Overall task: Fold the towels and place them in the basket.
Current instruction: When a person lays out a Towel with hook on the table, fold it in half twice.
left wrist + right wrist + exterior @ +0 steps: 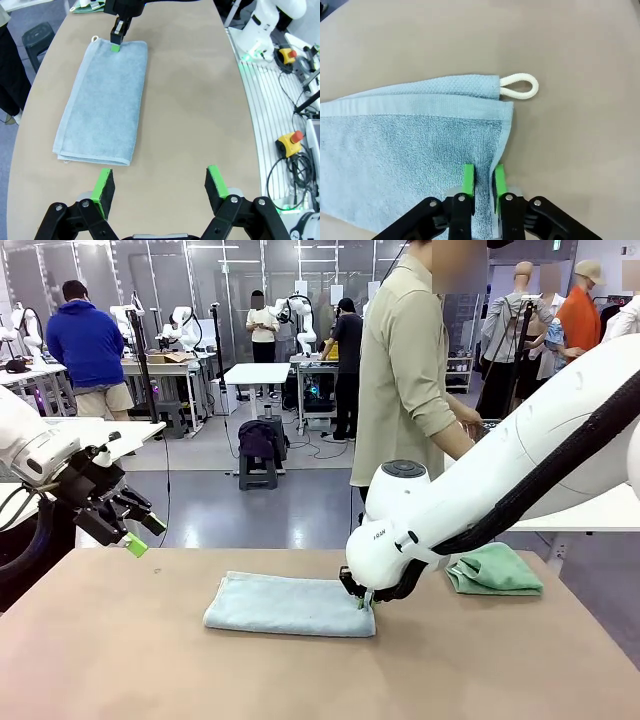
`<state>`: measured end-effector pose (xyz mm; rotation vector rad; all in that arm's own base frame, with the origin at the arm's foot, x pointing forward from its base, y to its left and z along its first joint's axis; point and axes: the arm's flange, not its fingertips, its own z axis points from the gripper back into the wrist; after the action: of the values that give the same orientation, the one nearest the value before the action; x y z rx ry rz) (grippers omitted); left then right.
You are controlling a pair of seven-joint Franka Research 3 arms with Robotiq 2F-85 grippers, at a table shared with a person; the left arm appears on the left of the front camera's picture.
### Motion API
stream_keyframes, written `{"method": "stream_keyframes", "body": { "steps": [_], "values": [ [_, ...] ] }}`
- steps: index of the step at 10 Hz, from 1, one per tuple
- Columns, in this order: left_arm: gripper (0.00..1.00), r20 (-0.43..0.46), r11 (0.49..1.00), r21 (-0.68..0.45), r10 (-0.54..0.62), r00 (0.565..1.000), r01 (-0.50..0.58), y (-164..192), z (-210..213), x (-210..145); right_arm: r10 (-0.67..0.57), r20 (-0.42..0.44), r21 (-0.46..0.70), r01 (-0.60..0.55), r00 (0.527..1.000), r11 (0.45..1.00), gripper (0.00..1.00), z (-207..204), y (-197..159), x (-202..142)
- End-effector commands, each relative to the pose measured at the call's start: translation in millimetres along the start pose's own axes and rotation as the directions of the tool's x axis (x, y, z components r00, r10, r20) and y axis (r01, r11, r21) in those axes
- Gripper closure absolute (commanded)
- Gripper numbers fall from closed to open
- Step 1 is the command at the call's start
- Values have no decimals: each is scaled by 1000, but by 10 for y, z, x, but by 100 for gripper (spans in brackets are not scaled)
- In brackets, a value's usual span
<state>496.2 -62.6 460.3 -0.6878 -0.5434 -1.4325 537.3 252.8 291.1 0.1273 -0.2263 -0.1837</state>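
1. From my seat, the pale blue-grey terry towel (289, 604) lies folded into a long strip in the lower middle of the front view, flat on the tan table (120, 660).
2. The right gripper (362, 598) sits at that towel's right end. In the right wrist view its green pads (468, 179) are pinched together on the towel's edge, a fold of cloth between them, at the bottom centre of the frame.
3. The towel's small white corner loop (519, 86) pokes out onto the bare table, upper middle of that wrist view.
4. The left gripper (162, 184) hangs over the table with its fingers spread wide and nothing between them, near the towel's closer end but not touching.
5. The mint green towel (494, 570) lies bunched at the right of the front view, by the table's far edge.
6. A person in a beige shirt (405, 370) stands behind the table.
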Motion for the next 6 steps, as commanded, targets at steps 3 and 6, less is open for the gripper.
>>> {"method": "stream_keyframes", "body": {
  "steps": [3,6],
  "values": [
    [8,-8,1000,0,-8,1000,8,-13,15,1,-43,14,-41,44,999,998,100,-79,90,-37],
    [8,-8,1000,0,-8,1000,8,-13,15,1,-38,8,-44,38,999,998,100,-67,65,-20]
  ]
}}
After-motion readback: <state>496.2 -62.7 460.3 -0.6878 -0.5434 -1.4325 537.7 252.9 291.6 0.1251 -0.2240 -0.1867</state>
